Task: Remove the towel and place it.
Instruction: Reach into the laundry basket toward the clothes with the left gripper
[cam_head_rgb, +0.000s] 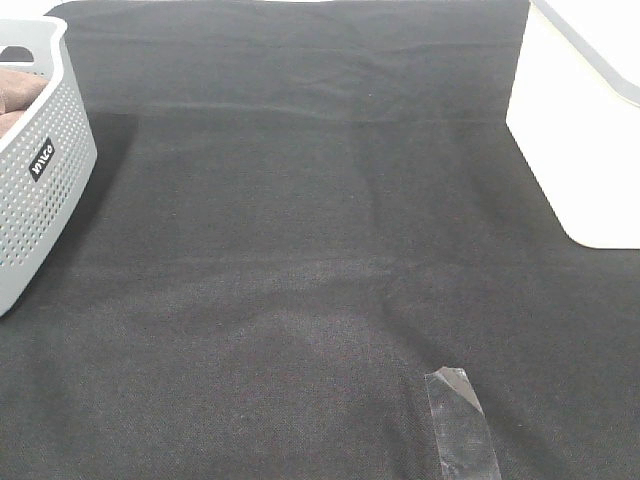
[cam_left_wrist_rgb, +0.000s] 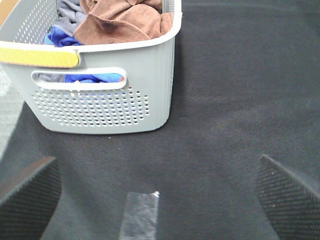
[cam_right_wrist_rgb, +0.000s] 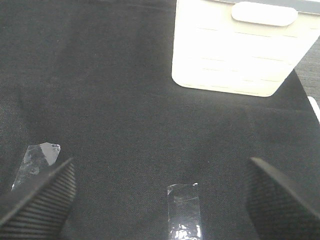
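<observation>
The towel (cam_left_wrist_rgb: 125, 22) is seen bunched inside the grey basket (cam_left_wrist_rgb: 100, 105) on the table (cam_head_rgb: 300, 250); nothing is removed yet. The left claw (cam_left_wrist_rgb: 155, 165) and right claw (cam_right_wrist_rgb: 160, 165) are spread wide, empty.

Right gripper (cam_right_wrist_rgb: 161, 167) over black cloth (cam_right_wrist_rgb: 100, 75), jaws spread wide. White container (cam_right_wrist_rgb: 230, 55) sits on cloth. Clear tape strip (cam_right_wrist_rgb: 184, 212) between fingers; second tape strip (cam_right_wrist_rgb: 37, 157) beside one finger.
</observation>
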